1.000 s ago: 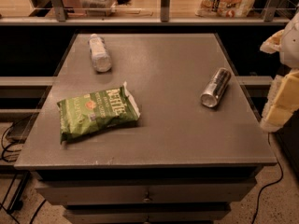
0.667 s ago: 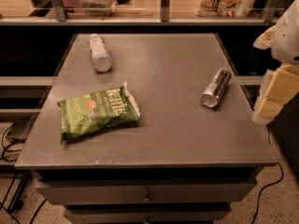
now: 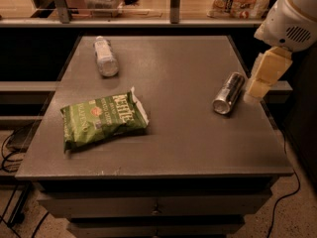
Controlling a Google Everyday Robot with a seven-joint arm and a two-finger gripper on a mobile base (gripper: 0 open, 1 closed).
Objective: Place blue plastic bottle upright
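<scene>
So the small clear ribbed plastic bottle with the white cap and pale bluish label is lying flat on its side in the far-left part of the grey tabletop. The cap end points toward the far edge. Nothing is touching it and nothing is leaning on it.

The robot's cream-coloured gripper is way over on the right side, hanging by the right edge of the table, with the white arm housing above it. It sits just beside the silver metal can, which is also on its side. I can't say whether the two are in contact. I honestly can't tell if the gripper is open or closed from this angle, but it doesn't look like it's carrying anything.

Nearer the front left there's a green crinkly chip bag, lying flat between the near edge and the bottle, a bit apart from it.

Progress-wise, I'd call this basically square one. The bottle isn't upright and isn't grasped, and the gripper is well apart from it, across the whole table. My read is that everything is left to do: reach over to the far left, grab the bottle, tip it up onto its base and let go. The path across looks free as long as it stays clear of the can.
</scene>
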